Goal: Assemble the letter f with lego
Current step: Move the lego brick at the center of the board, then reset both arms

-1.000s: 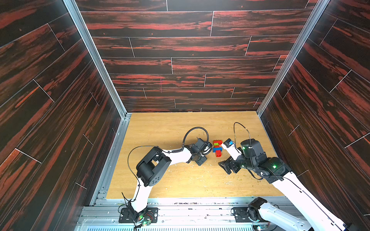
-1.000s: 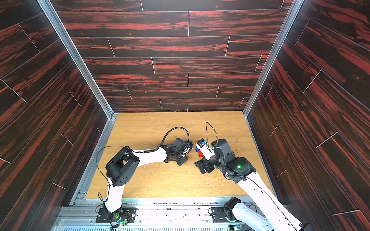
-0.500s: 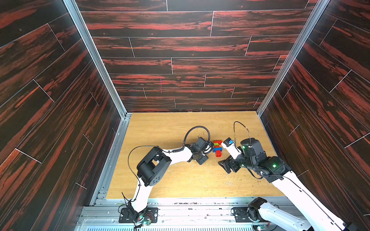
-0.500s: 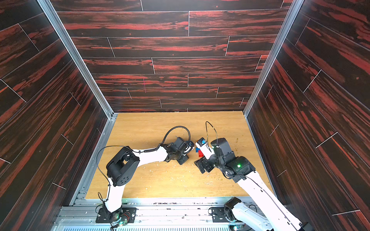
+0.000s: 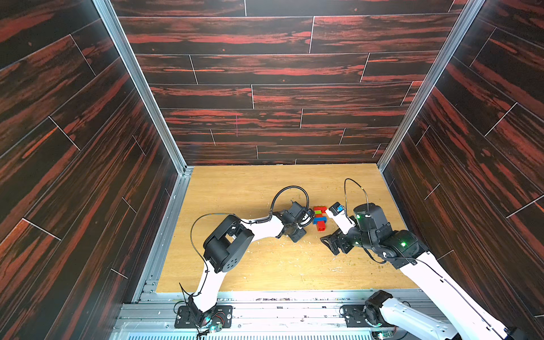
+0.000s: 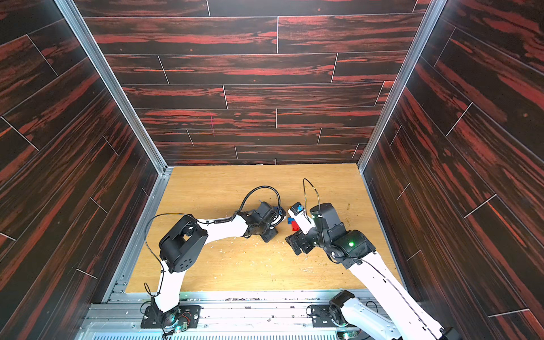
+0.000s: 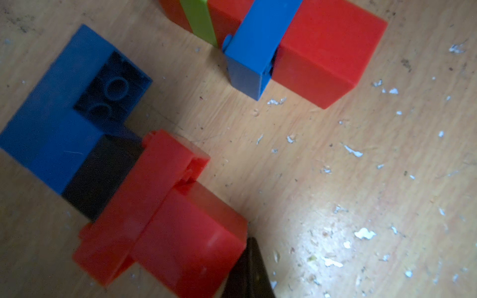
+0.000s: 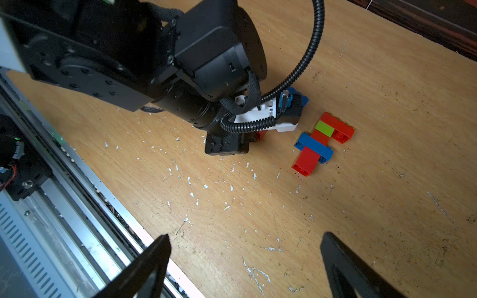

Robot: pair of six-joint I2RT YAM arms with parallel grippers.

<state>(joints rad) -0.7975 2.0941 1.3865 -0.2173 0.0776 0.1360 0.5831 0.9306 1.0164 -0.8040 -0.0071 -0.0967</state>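
A scuffed light wooden tabletop (image 5: 265, 265), boxed in by dark red-streaked wall panels (image 5: 265, 73), is carrying the lego. A flat red, blue and lime-green brick figure (image 5: 319, 218) is lying right of centre in a top view. The left gripper (image 5: 306, 219), fingers together, is lying just left of it, beside a blue, black and red brick cluster (image 7: 124, 196). The right gripper (image 8: 245, 240), jaws wide apart, is hovering to the figure's lower right.

White links (image 5: 266, 228), black joints (image 5: 225, 250), ribbed black cable (image 8: 307, 55), green lights (image 5: 404, 243), black right gripper (image 8: 245, 258), possibly blue plug (image 8: 283, 101)
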